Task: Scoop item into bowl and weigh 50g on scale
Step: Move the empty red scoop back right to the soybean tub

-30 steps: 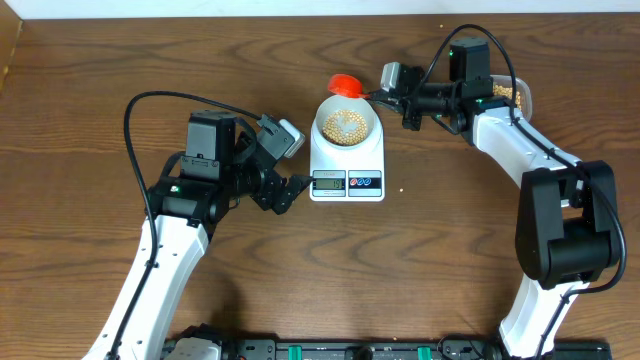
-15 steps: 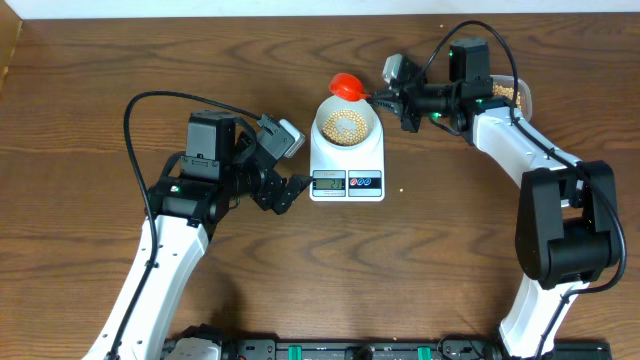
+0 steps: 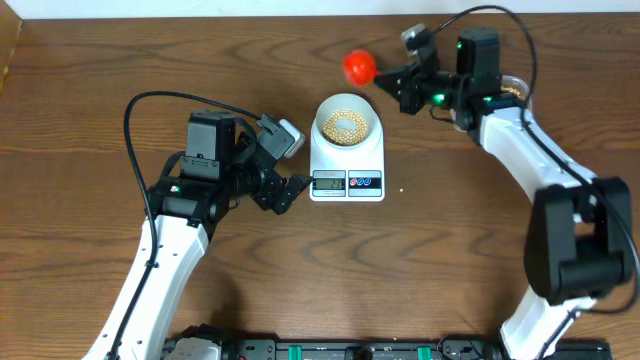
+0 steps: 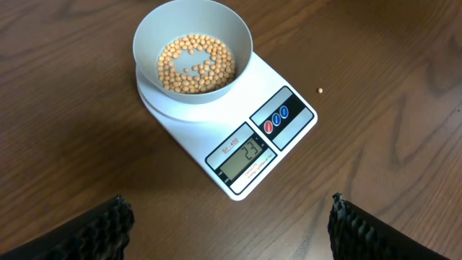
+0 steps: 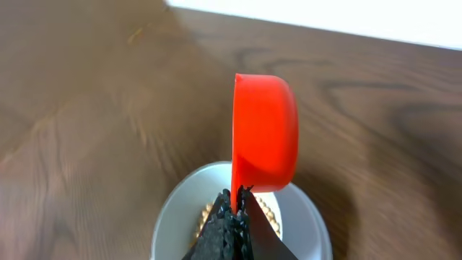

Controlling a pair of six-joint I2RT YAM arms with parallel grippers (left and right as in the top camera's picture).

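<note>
A brown wooden table [image 3: 90, 90] fills the overhead view. At its middle the bowl [image 3: 319, 128] of beans [image 3: 347, 128] stands on the scale [image 3: 375, 160]. The left jaws are spread, just beside the scale's front left corner. The right jaws hold a red scoop [image 3: 359, 66] beyond the bowl.

Left wrist: one stray bean [image 4: 320, 90] lies on the table near the scale.

Right wrist: the jaws pinch the scoop's handle, and the scoop is tipped on its side.
</note>
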